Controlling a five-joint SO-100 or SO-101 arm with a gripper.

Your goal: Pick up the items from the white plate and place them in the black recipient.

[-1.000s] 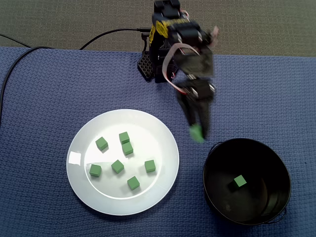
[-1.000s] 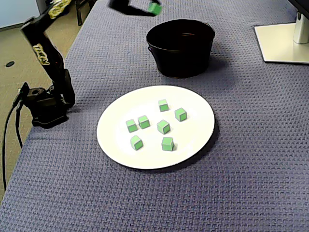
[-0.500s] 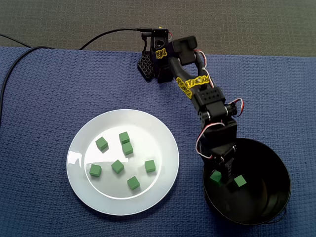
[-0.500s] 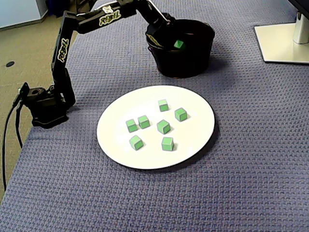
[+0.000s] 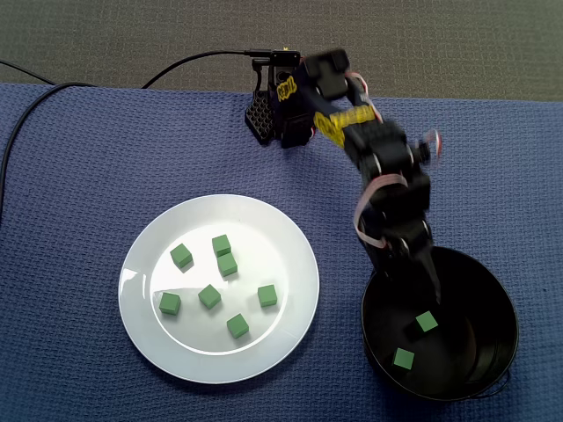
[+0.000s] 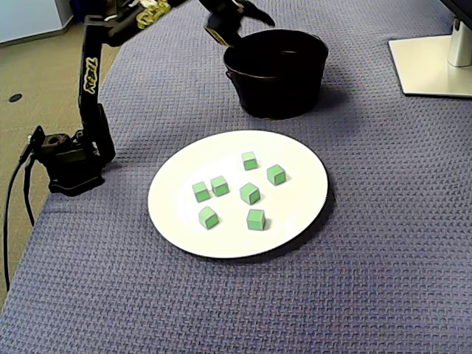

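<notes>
Blue cloth (image 5: pixel 88 158), arm lettering (image 6: pixel 90 70) (illegible); pot (image 5: pixel 503 294), two cubes (image 5: pixel 427 322) (image 5: pixel 404 359)

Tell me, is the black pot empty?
Not empty. From above, the black pot has one green cube and a second green cube on its bottom.

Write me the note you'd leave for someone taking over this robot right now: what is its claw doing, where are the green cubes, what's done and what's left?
Gripper: over the rim of the pot on the arm's side, holding nothing. It is too blurred to tell whether it is open.
Pot: two cubes lie inside.
Plate: seven cubes lie on it.
Done: two cubes are in the pot.
Left: carry the seven cubes from plate to pot.
</notes>
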